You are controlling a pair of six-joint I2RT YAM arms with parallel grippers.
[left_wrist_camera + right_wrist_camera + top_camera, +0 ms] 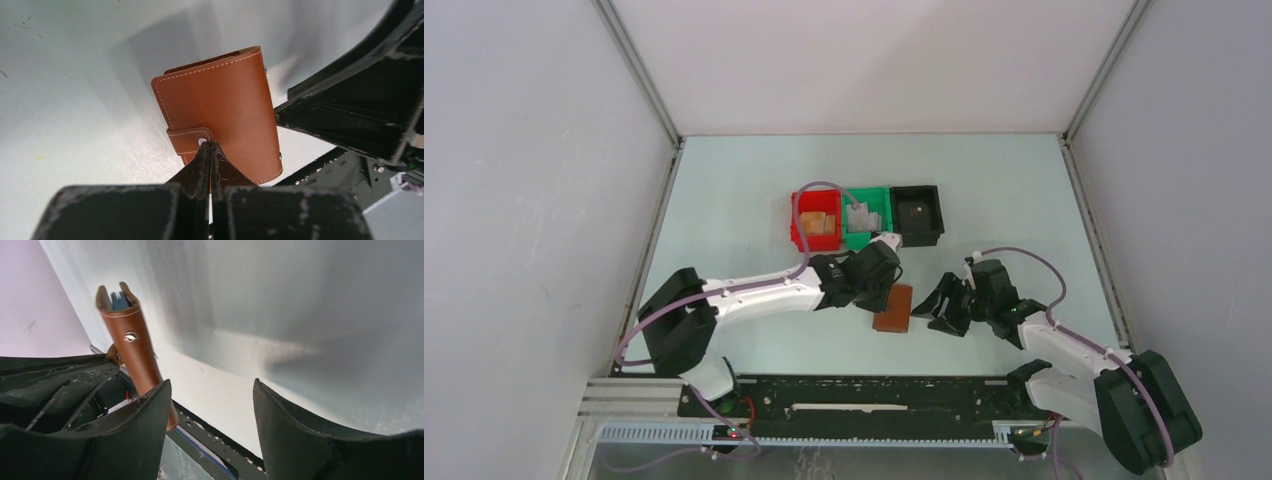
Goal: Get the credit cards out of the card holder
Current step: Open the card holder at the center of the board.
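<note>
While the left jaws pinch the card holder (220, 105), the right jaws — spread wide — hang beside it.

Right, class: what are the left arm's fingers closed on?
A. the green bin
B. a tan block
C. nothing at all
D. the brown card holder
D: the left wrist view shows the left fingers pinched together on the card holder, right by its snap tab.

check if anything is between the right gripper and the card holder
Nothing visible. The open right gripper sits right beside the card holder with only a bare gap between them; the left gripper pinches the holder from the other side.
</note>
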